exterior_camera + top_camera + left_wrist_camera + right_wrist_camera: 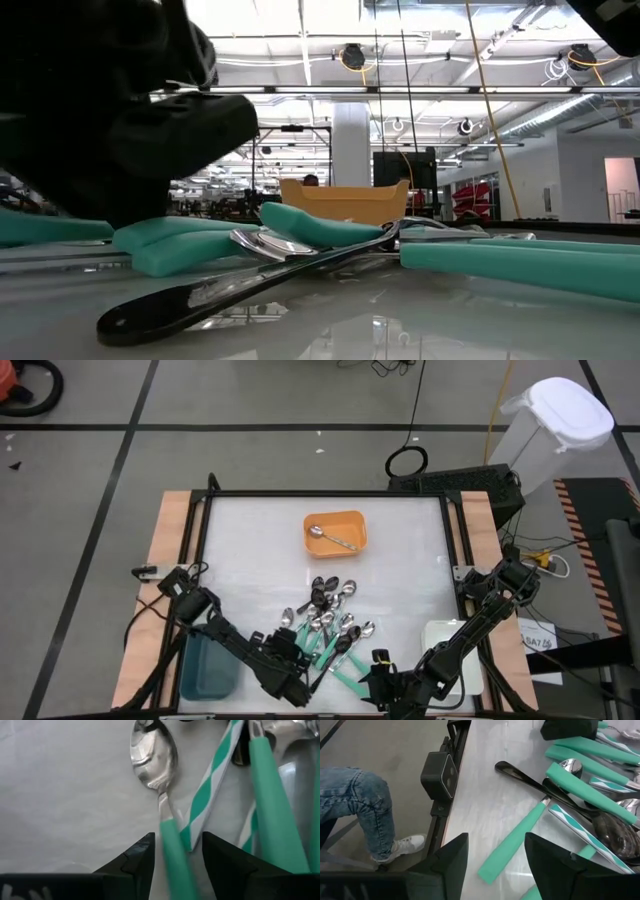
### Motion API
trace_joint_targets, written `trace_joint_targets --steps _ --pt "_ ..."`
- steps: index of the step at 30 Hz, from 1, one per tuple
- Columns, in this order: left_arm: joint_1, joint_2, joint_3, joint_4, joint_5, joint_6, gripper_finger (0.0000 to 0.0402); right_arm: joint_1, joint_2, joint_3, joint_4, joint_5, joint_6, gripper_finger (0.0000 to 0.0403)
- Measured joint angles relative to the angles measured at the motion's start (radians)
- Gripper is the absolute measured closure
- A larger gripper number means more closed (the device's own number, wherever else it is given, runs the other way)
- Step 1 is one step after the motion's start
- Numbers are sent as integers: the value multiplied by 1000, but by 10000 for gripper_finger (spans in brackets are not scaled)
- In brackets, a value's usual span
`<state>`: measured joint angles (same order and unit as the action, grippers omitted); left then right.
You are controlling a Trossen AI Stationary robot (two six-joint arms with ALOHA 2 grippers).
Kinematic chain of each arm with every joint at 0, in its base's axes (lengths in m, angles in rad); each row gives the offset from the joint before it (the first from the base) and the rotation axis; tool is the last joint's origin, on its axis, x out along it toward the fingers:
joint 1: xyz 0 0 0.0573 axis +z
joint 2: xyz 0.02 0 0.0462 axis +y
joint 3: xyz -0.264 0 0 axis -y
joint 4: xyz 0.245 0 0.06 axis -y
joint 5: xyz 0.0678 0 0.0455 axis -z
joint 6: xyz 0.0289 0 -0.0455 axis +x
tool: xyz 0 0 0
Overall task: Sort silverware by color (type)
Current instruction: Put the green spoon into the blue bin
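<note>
The silverware [325,625] lies in a loose pile on the white table, near the middle of its front half: teal-handled, black and all-silver spoons. One silver spoon [328,537] rests in the orange tray [352,520]. My left gripper [297,685] is low over the pile's near left side. It is open, and its fingers [142,855] stand on either side of a teal spoon handle [172,850] whose silver bowl [152,752] lies beyond. My right gripper [378,678] hangs open over the near edge, and a teal-handled spoon [512,840] lies ahead of it.
A teal tray [208,665] stands at the near left and a white tray [450,645] at the near right. A striped teal-and-white handle [210,785] crosses beside my left fingers. A black spoon [230,295] lies nearest the front. A person's leg [365,805] shows beyond the table's edge.
</note>
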<state>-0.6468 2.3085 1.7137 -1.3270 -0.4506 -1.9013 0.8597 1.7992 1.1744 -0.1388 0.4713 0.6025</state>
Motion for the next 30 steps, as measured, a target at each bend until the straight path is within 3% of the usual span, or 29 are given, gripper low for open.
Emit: trace_joint_targets --steps 5,16,22,30 --pt "-8 2 -24 44 -39 -10 249 3 0 0 -1 0 -2 211" --pt "-21 6 -25 43 -48 7 359 3 0 0 -1 4 -3 211" --pt "-22 11 -4 11 -50 8 362 2 0 0 -1 4 -3 211" --pt "-37 17 120 -104 -26 41 360 2 0 0 -1 4 -2 211"
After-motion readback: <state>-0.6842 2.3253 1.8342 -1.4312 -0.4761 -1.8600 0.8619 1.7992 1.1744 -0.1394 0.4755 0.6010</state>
